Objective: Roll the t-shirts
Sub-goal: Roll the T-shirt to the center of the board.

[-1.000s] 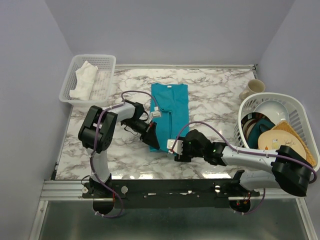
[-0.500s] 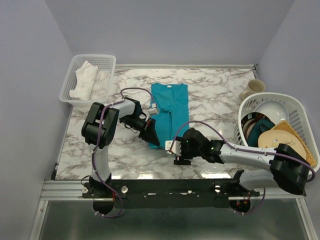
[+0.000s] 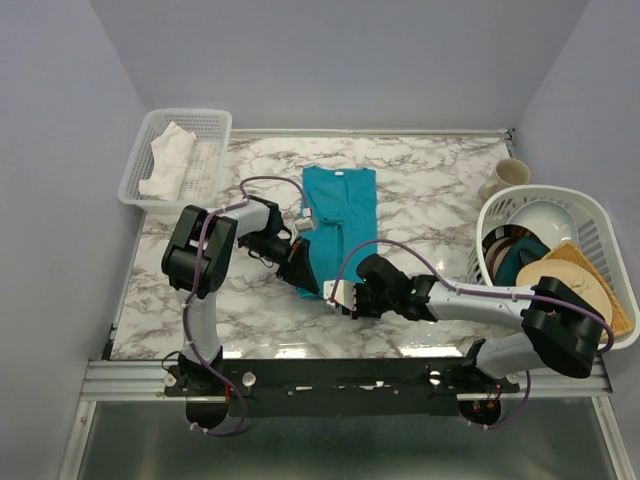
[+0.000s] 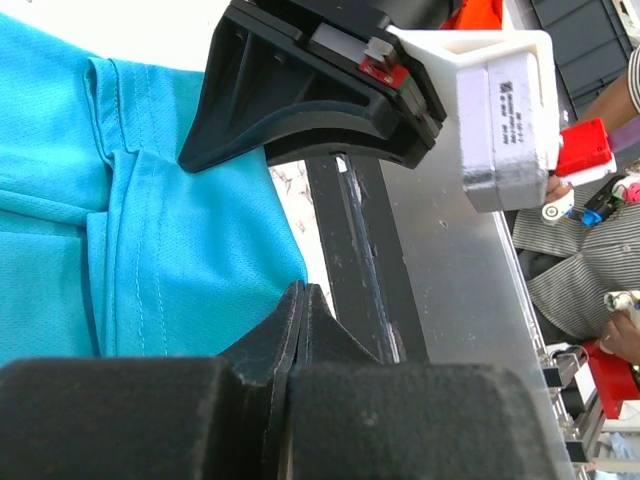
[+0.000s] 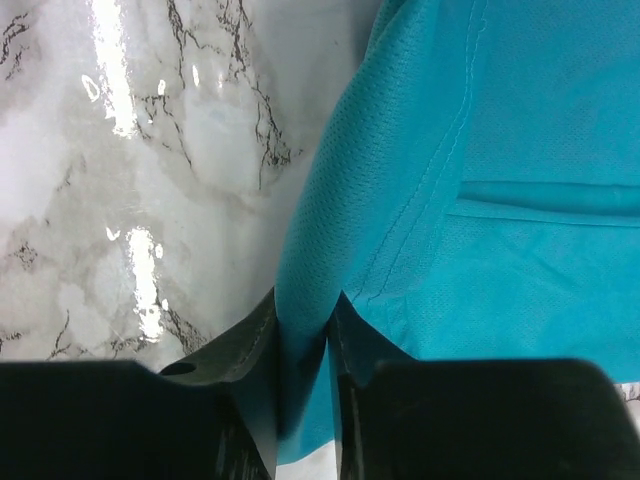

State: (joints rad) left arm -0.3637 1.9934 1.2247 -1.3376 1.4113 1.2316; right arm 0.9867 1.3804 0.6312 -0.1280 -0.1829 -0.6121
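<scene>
Folded lengthwise into one narrow strip: a single t-shirt (image 3: 340, 205), teal-blue soft knit with a fine mesh texture and stitched seams, laid flat near the middle of the glossy marble-patterned bench (image 3: 430, 180), collar at the far end. Pinched at both near hem corners: near-left corner by the left fingers (image 4: 130, 420), black foam-faced pads pressed together on the fabric edge; near-right corner by the right fingers (image 5: 235, 390), clamped on a fold of fabric passing between them. At far left, one white rectangular mesh basket (image 3: 212, 140) of perforated plastic, containing one crumpled white cloth (image 3: 168, 158). At right, one white oval slotted basket (image 3: 545, 191), containing a white bowl (image 3: 548, 220), a dark-teal round dish (image 3: 515, 262) and a tan flat disc (image 3: 570, 280); further contents not resolvable. Just beyond it, one cream mug (image 3: 508, 177) on the bench. Two baskets in all.
</scene>
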